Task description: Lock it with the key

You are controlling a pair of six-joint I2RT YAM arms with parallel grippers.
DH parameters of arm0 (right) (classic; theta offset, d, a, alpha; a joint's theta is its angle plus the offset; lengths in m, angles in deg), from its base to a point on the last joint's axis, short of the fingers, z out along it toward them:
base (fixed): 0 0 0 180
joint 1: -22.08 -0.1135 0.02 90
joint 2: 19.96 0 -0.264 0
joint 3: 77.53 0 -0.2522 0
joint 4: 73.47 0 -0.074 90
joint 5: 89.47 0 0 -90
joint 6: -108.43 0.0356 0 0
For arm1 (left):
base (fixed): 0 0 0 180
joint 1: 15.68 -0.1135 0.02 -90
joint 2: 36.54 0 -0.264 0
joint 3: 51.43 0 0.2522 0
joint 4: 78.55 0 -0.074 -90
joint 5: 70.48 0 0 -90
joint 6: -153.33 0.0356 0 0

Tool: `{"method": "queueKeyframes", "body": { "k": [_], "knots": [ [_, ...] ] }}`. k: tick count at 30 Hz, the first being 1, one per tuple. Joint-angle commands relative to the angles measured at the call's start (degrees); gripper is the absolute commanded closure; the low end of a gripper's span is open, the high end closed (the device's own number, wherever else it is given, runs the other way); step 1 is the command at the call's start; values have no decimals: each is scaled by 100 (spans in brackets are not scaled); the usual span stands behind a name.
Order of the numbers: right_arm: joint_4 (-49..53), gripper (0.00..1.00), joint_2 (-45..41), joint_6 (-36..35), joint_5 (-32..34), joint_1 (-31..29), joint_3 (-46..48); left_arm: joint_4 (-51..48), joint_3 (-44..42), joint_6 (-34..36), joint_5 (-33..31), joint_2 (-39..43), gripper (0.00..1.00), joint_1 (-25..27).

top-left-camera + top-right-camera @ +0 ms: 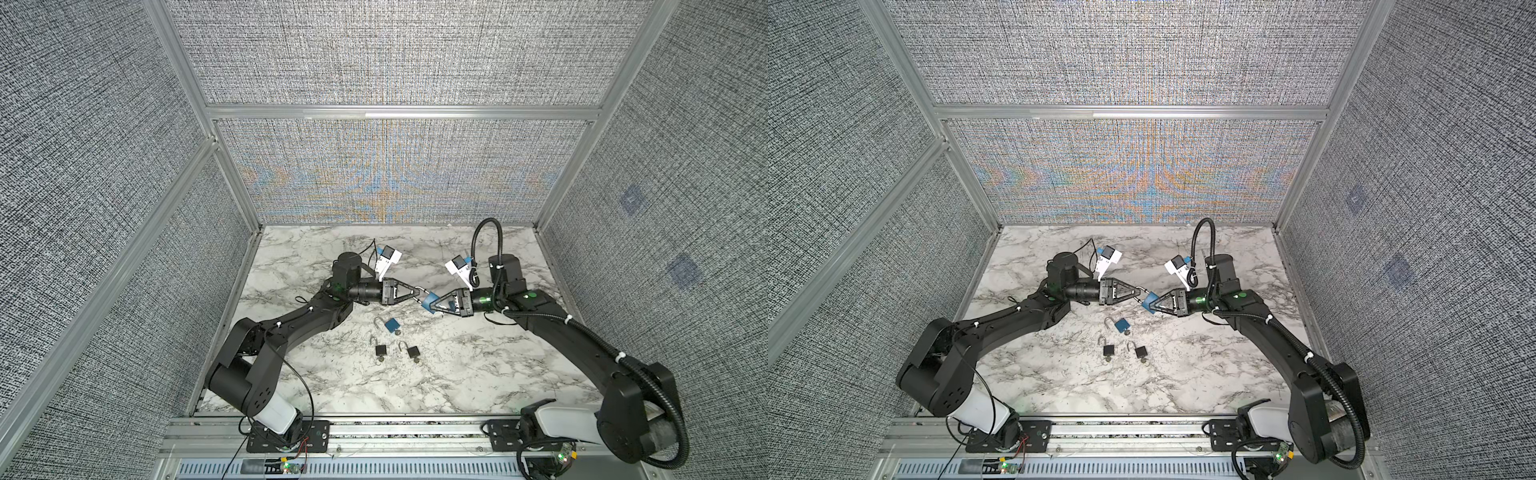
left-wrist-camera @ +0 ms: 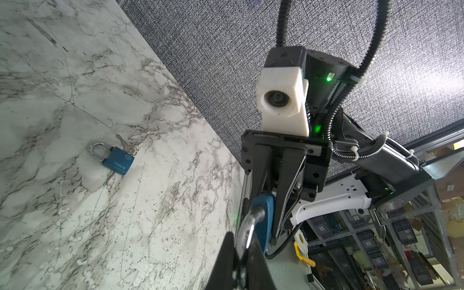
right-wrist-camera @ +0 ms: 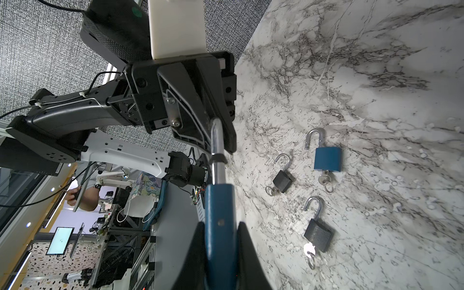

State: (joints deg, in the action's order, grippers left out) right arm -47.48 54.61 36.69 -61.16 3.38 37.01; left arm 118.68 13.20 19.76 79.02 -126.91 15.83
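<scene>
Above the table (image 1: 457, 374), blue padlock (image 1: 428, 301): shackle (image 3: 218, 140) tight in left fingers (image 2: 222, 263); body (image 3: 219, 221) tight in right fingers (image 3: 190, 263)

table (image 1: 478, 374): smooth marble | padlock body (image 3: 220, 213): matt blue | shackle (image 3: 217, 165): polished metal

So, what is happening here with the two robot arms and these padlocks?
Both arms hold one blue metal padlock in the air between them. The right gripper is shut on its blue body, and the left gripper is shut on its silver shackle. I cannot tell whether this shackle is locked. On the white marble table lie another blue padlock and two small black padlocks, each with its shackle open and a key in it.
</scene>
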Motion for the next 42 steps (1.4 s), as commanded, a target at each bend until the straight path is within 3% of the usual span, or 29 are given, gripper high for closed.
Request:
{"method": "queueKeyframes", "body": {
  "k": [1,22,42],
  "knots": [
    [-148,100,-56,28,-151,-11,15,75,2,37,-114,24,100,-10],
    [-1170,100,-179,898,-515,-37,346,131,-87,62,-316,-45,100,21],
    [-1556,100,-57,1114,68,-248,370,231,-241,-7,-343,-10,100,240]
  ]
}}
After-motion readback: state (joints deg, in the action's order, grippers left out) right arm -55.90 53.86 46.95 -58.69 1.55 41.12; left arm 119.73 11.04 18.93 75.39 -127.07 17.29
